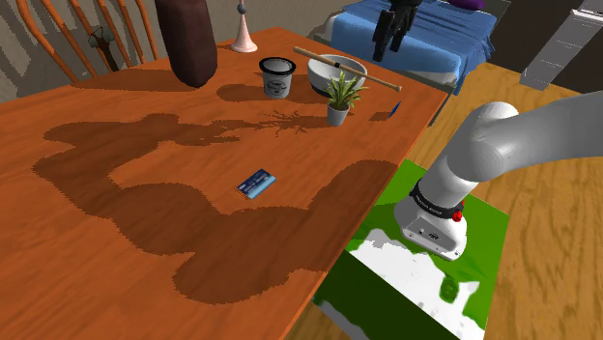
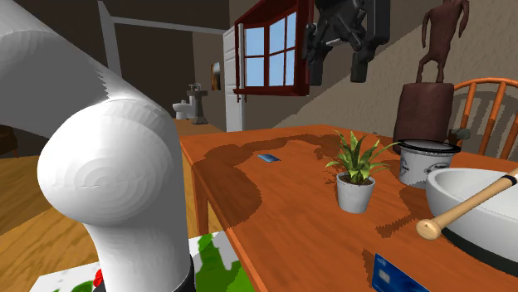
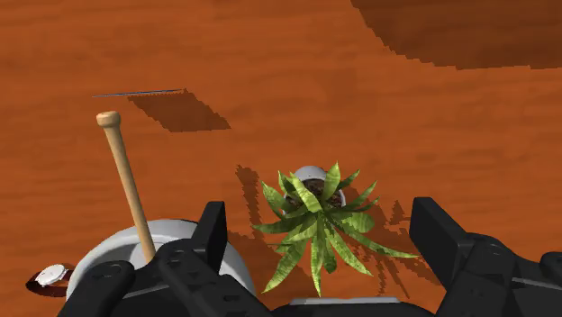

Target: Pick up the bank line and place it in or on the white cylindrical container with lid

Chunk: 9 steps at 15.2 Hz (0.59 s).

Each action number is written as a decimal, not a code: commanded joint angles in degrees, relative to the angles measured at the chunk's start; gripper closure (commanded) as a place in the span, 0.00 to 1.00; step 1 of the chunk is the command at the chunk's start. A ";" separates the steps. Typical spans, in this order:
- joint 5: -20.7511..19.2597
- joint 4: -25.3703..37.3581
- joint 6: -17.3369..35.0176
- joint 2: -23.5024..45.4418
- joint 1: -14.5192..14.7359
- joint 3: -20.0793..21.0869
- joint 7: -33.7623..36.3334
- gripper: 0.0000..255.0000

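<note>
Nearest the stand [image 1: 417,282], on open wood in the middle of the worktop [image 1: 116,241], lies a small blue card-like pack [image 1: 257,183] with pale print. I take this for the bank line. It lies flat, with nothing beside it. A second blue pack [image 1: 394,113], much like it, stands on edge at the worktop's rim by the bat's knob, and I cannot be sure which of the two is meant.

Further off stands a potted plant [image 1: 340,97]. Just behind it is a white bowl [image 1: 324,83] with a wooden bat [image 1: 348,70] laid across it. Beside the bowl, toward the shoulder view's left, is the white cylindrical container [image 1: 277,77], dark at the rim.

High above the plant hangs the hand [image 1: 391,37]. Its fingers are spread wide and hold nothing, and the leaves far below show between them in the wrist view.

The step in hand is the approach. The hand should move sideways at height, clear of the leaves and the bat, and descend only once it is squarely over the flat pack. A thing this thin likely calls for fingertips brought right down to the wood and set across its narrow width. Closing slowly should keep it from skating away.
</note>
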 commanded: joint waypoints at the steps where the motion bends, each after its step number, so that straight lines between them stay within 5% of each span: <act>1: 0.00 0.00 0.00 0.00 0.00 0.00 0.00 0.00; 9: 13.54 -8.99 1.82 -2.40 -1.41 7.95 21.74 0.00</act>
